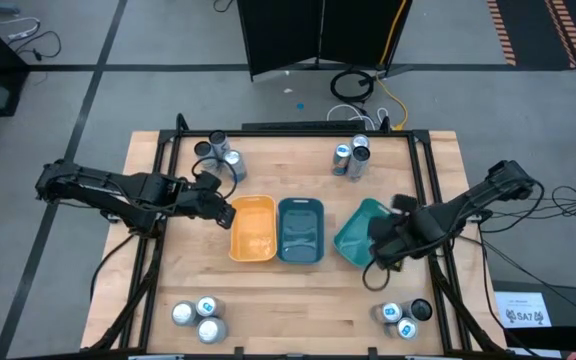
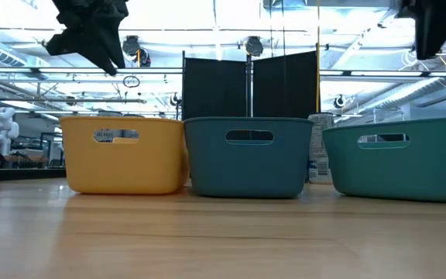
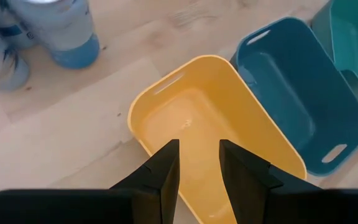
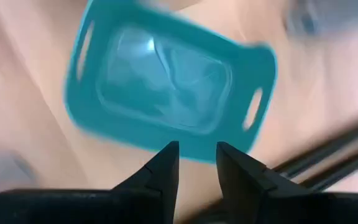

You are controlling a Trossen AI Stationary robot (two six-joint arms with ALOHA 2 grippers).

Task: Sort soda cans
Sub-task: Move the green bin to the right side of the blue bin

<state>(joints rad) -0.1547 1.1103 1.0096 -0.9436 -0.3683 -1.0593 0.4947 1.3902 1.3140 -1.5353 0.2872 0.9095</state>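
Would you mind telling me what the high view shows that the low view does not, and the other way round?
Only the high view shows the four can clusters, such as the cans near the left hand, and both hands over the trays: left hand, right hand. Only the low view shows the yellow tray handle slot and the room behind. Both show the yellow, blue tray and teal tray in a row.

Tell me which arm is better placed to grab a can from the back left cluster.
Left. The left gripper hovers by the yellow tray, near the back-left cans; the right gripper is over the tilted teal tray, far across the table.
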